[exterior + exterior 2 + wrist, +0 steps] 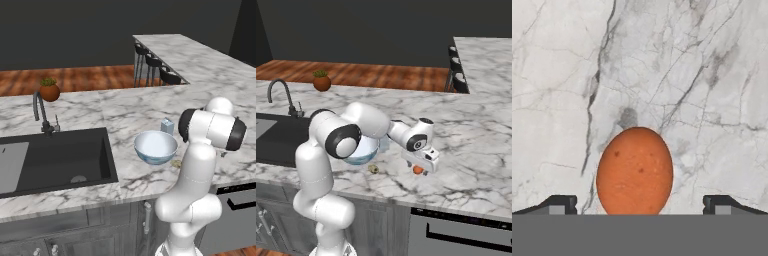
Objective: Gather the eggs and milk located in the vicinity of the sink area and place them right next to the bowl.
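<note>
The pale blue bowl (155,146) stands on the marble counter right of the black sink (55,155). The milk (167,126), a small blue-grey carton, is upright just behind the bowl. A tiny pale tan egg (176,163) lies at the bowl's front right, also seen as the egg (373,169) beside the bowl (363,150). My gripper (418,168) hangs low over the counter further right, open. An orange-brown speckled oval (635,170) lies on the marble between the two spread fingertips (559,204) of the gripper (640,207), untouched.
A curved dark faucet (40,110) rises behind the sink, and a terracotta plant pot (49,91) stands at the back left. Black bar stools (155,62) line the far counter. My own arm crosses in front of the bowl in the right base view.
</note>
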Available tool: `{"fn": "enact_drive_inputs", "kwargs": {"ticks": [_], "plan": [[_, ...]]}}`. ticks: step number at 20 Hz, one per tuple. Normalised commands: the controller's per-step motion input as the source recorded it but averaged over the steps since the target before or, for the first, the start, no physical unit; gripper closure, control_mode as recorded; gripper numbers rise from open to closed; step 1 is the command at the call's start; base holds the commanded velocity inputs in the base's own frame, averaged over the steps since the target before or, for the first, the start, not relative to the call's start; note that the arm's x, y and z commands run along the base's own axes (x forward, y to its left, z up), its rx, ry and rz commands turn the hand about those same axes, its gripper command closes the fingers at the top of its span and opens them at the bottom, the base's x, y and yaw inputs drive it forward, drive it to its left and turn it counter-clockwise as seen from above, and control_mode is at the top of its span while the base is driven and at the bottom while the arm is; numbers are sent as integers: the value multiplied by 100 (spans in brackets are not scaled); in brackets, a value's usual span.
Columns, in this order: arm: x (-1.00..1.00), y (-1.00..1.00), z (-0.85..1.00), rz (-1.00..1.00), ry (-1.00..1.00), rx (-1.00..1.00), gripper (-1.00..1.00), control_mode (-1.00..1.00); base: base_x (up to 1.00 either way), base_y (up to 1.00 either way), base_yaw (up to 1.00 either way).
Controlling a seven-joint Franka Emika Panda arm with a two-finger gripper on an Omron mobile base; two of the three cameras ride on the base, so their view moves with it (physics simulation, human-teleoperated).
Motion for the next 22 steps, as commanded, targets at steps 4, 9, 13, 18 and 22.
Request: {"fn": "enact_drive_inputs", "kwargs": {"ticks": [4, 9, 13, 18, 22], "plan": [[23, 28, -20, -7, 0, -7, -100, -100, 0, 0, 0], [22, 8, -42, -5, -8, -12, -100, -100, 0, 0, 0], [15, 0, -50, -6, -9, -14, 100, -100, 0, 0, 0], [1, 0, -48, -7, -7, -9, 100, -100, 0, 0, 0], [0, -1, -31, -7, -4, -3, 100, -100, 0, 0, 0]]}}
